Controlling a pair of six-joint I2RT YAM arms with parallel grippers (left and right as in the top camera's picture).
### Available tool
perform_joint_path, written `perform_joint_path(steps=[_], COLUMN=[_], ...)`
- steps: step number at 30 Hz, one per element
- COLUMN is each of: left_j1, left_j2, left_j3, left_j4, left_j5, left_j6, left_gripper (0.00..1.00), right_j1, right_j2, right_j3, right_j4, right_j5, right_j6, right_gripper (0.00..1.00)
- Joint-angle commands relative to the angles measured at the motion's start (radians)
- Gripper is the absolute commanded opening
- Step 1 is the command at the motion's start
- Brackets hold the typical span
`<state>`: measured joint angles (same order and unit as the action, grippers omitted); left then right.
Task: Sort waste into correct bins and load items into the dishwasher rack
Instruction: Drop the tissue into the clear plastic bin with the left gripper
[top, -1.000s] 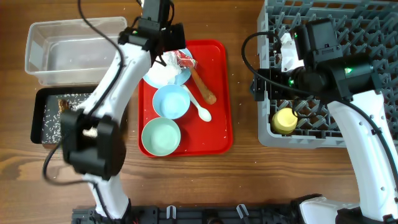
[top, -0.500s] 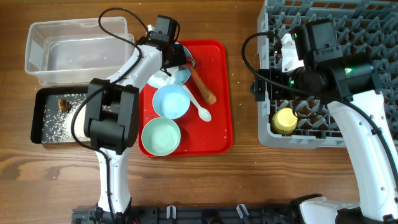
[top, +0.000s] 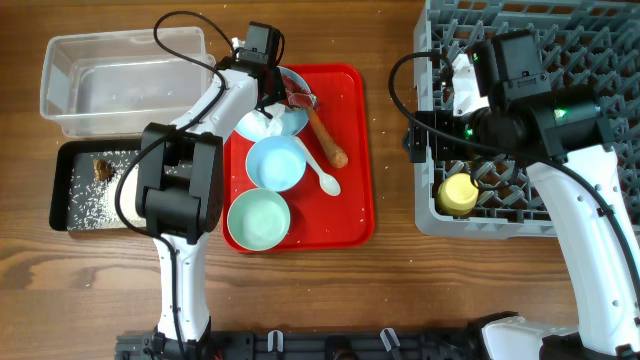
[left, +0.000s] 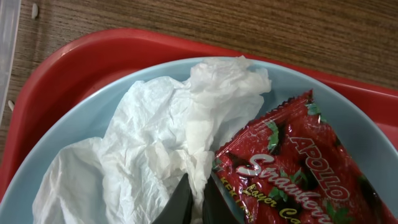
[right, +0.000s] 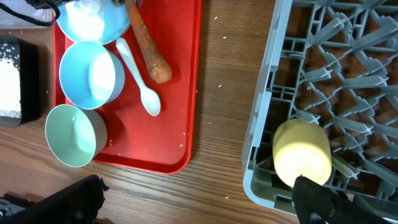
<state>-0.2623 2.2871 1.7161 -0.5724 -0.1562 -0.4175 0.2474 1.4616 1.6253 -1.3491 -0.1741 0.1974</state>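
Left gripper (left: 196, 202) jaws closed, apparently pinching crumpled white napkin (left: 155, 149) on round light blue plate (left: 292, 78); right gripper (right: 199, 202) jaws open near small yellow cup (right: 301, 152) in grey plastic pegged rack (right: 348, 74).

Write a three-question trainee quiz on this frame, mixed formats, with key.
1. True or false: the yellow cup sits inside the dishwasher rack.
2. Pick one: what lies on the blue plate next to the crumpled napkin? A) a red snack wrapper B) a metal fork C) a banana peel
3. Fill the blank: over that plate, the jaws of the left gripper stand ___ (open or shut).

Key: 1 true; 2 A; 3 shut.
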Motion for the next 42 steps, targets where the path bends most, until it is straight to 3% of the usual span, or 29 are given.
perform_joint_path(steps=[1,7,13,20,24,25,27,29,31,34,37,40,42], left_j1=[-0.008,-0.008,0.047,0.272,0.399,0.411,0.429,0.436,0.435,0.435,0.432,0.398,0.345], left_j2=[0.01,-0.187,-0.373,-0.381,-0.315,-0.296,-0.243,-0.201,-0.185,-0.195,-0.245,-0.325,-0.35], left_j3=[0.014,0.161,0.166,0.166,0.166,0.166,0.166,0.166,0.166,0.169,0.17,0.17,0.17], left_j4=[-0.061,-0.225,-0.262,-0.232,-0.114,-0.1,-0.096,-0.098,-0.1,-0.089,-0.097,-0.116,-0.145], left_j5=[0.063,0.062,0.05,0.05,0.051,0.051,0.051,0.051,0.051,0.051,0.138,0.31,0.33], left_j6=[-0.009,-0.005,0.021,0.04,0.038,0.027,0.017,0.017,0.017,0.017,0.021,0.077,0.078], left_gripper=[0.04,0.04,0.04,0.04,0.04,0.14,0.59,0.8,0.92,0.97,0.93,0.82,0.79], right_j1=[0.0,0.0,0.0,0.0,0.0,0.0,0.0,0.0,0.0,0.0,0.0,0.0,0.0], right_j2=[0.007,0.007,0.007,0.007,0.007,0.007,0.007,0.007,0.007,0.007,0.007,0.007,0.007], right_j3=[-0.011,-0.011,-0.011,-0.011,-0.011,-0.011,-0.011,-0.011,-0.011,-0.011,-0.011,-0.011,-0.011], right_j4=[0.0,0.001,0.001,0.004,0.004,0.004,0.002,0.002,0.001,-0.001,-0.003,-0.002,0.002], right_j5=[0.022,0.022,0.022,0.022,0.022,0.022,0.022,0.022,0.021,0.021,0.021,0.022,0.021], right_j6=[0.002,0.0,0.0,0.0,0.001,0.001,0.001,0.0,-0.012,-0.012,-0.013,-0.013,-0.012], right_gripper=[1.0,1.0,1.0,1.0,1.0,1.0,1.0,1.0,1.0,1.0,1.0,1.0,1.0])
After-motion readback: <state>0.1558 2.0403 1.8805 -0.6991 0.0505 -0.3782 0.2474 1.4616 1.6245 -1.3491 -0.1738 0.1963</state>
